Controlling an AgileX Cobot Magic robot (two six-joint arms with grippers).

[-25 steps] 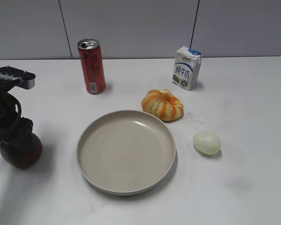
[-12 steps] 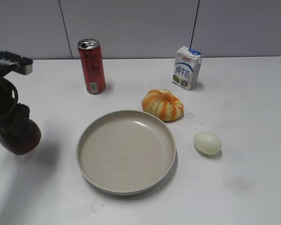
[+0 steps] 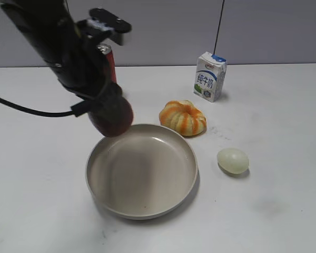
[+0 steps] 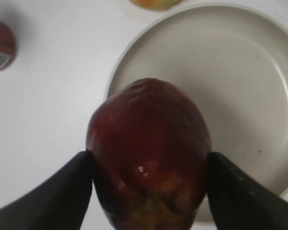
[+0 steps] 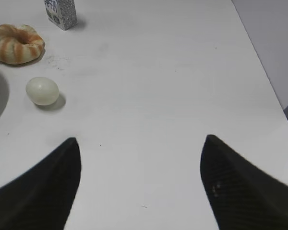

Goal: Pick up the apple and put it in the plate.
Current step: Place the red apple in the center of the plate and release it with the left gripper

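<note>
My left gripper [image 3: 109, 108] is shut on the dark red apple [image 3: 112, 119] and holds it in the air above the far left rim of the beige plate [image 3: 171, 195]. In the left wrist view the apple [image 4: 149, 143] sits between the two black fingers of the left gripper [image 4: 150, 165], over the near left rim of the plate [image 4: 240, 76]. My right gripper [image 5: 140, 158] is open and empty above bare table; it does not show in the exterior view.
A red can [image 3: 107, 55] stands behind the arm, partly hidden. A milk carton [image 3: 209, 76] stands at the back right. An orange-and-white striped pumpkin-shaped thing [image 3: 183, 117] lies by the plate's far right rim. A pale egg [image 3: 233, 160] lies right of the plate.
My left gripper has lifted the apple off the table at the far left and carried it right, to above the plate's far left rim.
</note>
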